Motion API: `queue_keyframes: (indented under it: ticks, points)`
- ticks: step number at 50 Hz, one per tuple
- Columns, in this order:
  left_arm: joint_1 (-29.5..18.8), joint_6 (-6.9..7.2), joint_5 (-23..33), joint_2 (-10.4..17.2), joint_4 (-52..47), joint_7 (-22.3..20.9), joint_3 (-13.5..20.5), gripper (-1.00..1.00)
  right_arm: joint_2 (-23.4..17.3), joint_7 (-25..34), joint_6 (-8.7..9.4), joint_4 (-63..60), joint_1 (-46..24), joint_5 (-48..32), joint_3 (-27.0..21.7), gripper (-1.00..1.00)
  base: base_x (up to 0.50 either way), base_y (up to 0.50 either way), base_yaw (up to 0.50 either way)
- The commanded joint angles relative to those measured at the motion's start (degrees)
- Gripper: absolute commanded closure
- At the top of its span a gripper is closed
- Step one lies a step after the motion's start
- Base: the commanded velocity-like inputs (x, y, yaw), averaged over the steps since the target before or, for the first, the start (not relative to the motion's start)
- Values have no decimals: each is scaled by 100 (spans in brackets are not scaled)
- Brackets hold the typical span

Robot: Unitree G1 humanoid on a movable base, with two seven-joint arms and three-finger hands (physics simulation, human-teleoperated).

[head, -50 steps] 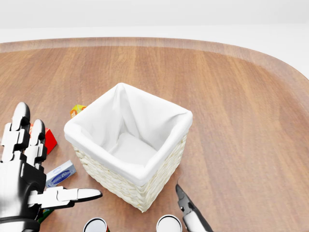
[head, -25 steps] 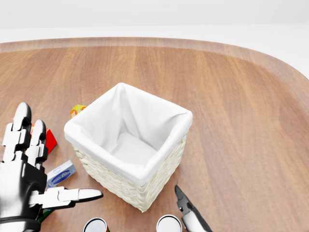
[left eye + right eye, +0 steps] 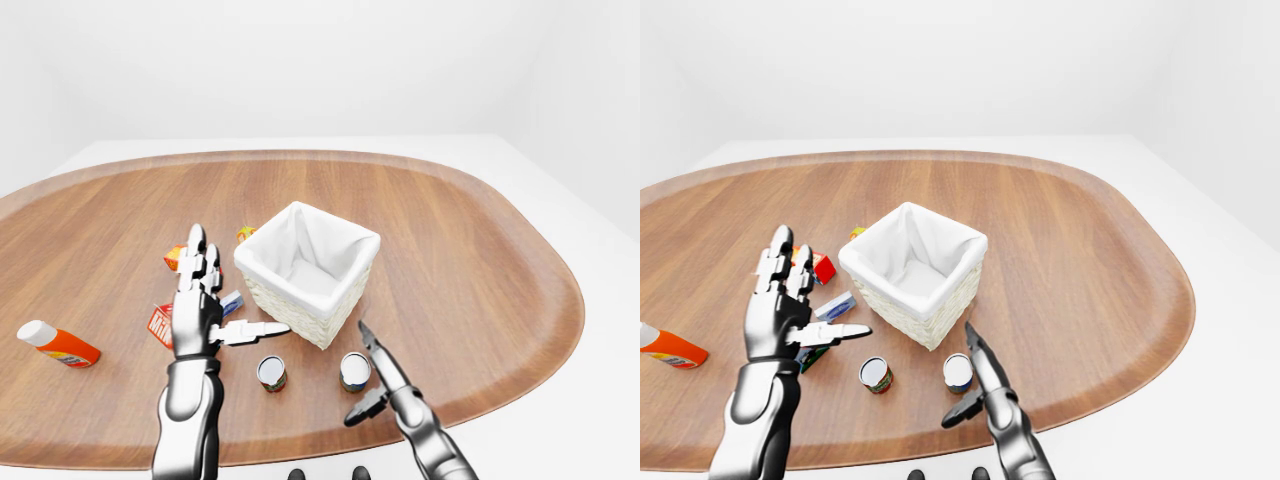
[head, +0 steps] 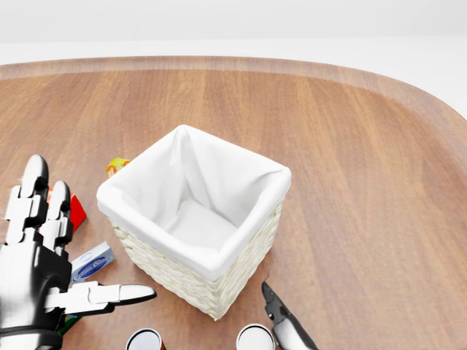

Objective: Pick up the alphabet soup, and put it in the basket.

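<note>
A can with a blue label, likely the alphabet soup, stands upright just below the white cloth-lined wicker basket in the left-eye view; its top shows at the head view's bottom edge. My right hand is open, its fingers stretched out right beside the can's right side, thumb below it. I cannot tell whether it touches the can. My left hand is open, fingers spread, raised left of the basket and holding nothing.
A second can with a red and green label stands left of the soup. A blue-white box, a red box, small orange packs and an orange bottle lie left of the basket. The table's edge runs close below the cans.
My right hand has slid slightly down and left in the head view, closer to the blue-labelled can. The left hand and the basket have not moved.
</note>
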Motion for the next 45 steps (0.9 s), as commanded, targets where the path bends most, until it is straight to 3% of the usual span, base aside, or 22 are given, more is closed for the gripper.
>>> queue_keyframes:
  ticks: [1, 2, 3, 4, 5, 29, 45]
  points:
    - [-1, -14, 7, 1, 17, 2, -7, -100, 7, 14, 0, 89, -38, -39, -2, -100, 0, 0, 0]
    - [-3, -18, 7, 2, 24, 1, -5, -100, 8, 18, 0, 70, -26, -41, 1, -87, 0, 0, 0]
    - [-5, -19, 5, 2, 27, -1, -4, -100, 8, 20, 0, 60, -21, -44, 2, -20, 0, 0, 0]
    - [-5, -16, 8, 3, 26, 1, -4, -100, 7, 17, 0, 30, -2, -54, 6, 63, 0, 0, 0]
    - [-7, -15, 7, 3, 27, 0, -4, -100, 2, 23, 0, 13, 16, -57, 13, 100, 0, 0, 0]
    - [9, -26, 12, 2, 25, -6, -1, -100, -4, -14, 0, -3, 41, -42, -27, 100, 0, 0, 0]
    - [6, -19, 11, 1, 17, -5, 6, -100, -65, 119, 0, -903, 217, 308, -177, 100, 0, 0, 0]
